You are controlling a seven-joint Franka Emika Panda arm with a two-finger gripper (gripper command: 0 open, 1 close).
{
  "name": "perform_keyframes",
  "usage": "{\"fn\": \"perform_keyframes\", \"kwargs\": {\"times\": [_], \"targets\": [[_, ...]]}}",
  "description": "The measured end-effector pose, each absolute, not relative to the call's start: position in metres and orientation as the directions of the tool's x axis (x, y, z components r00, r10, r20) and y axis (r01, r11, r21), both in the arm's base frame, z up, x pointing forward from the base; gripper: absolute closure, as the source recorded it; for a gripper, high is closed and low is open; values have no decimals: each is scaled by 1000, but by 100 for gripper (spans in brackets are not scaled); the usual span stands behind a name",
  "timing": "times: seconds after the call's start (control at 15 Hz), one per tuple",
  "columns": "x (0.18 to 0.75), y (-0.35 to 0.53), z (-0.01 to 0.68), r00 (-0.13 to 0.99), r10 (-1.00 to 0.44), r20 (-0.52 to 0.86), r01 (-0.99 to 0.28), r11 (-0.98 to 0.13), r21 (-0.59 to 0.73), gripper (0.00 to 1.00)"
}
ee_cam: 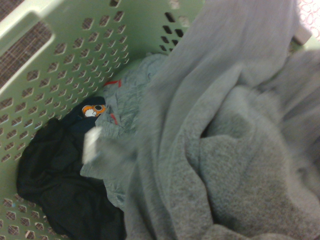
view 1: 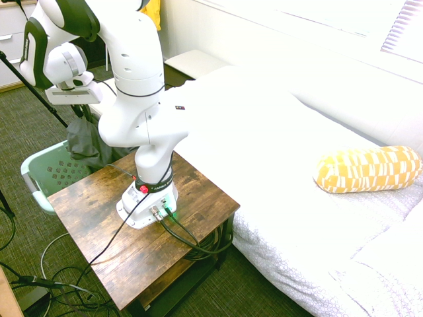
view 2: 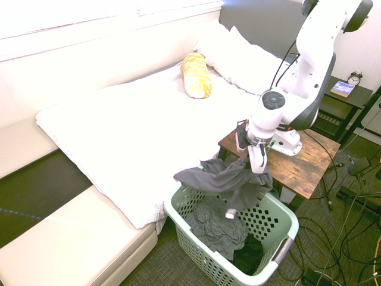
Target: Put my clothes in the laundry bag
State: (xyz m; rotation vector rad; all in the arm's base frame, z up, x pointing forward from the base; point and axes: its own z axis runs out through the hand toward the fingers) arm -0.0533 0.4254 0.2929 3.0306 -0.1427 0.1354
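Bedroom, garment (view 2: 229,180) hanging beneath end effector (view 2: 259,159)

In the second exterior view, the laundry basket (view 2: 199,257) stands on the floor (view 2: 156,265), before the bed (view 2: 119,134) and to the left of the side table (view 2: 315,161). Inside it lie other clothes (view 2: 214,226), and above these hangs the garment (view 2: 232,183). The bench (view 2: 77,238) is at the left of the basket. Farther back, the bolster pillow (view 2: 196,75) lies on the bed, just left of the bed pillows (view 2: 250,67). Behind the side table stands the nightstand (view 2: 334,106), bearing the book (view 2: 342,89) and, to its right, the alarm clock (view 2: 355,77).
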Motion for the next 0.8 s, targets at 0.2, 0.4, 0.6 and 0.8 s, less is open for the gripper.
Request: {"fn": "perform_keyframes", "kwargs": {"times": [0.2, 0.4, 0.6, 0.8], "targets": [[-35, 434, 267, 994, -76, 82, -88, -983, 161, 0], [-33, 439, 252, 995, -70, 77, -83, -978, 189, 0], [-24, 441, 249, 993, -84, 78, -98, -977, 192, 0], [-3, 442, 251, 990, -119, 79, -132, -974, 186, 0]]}}
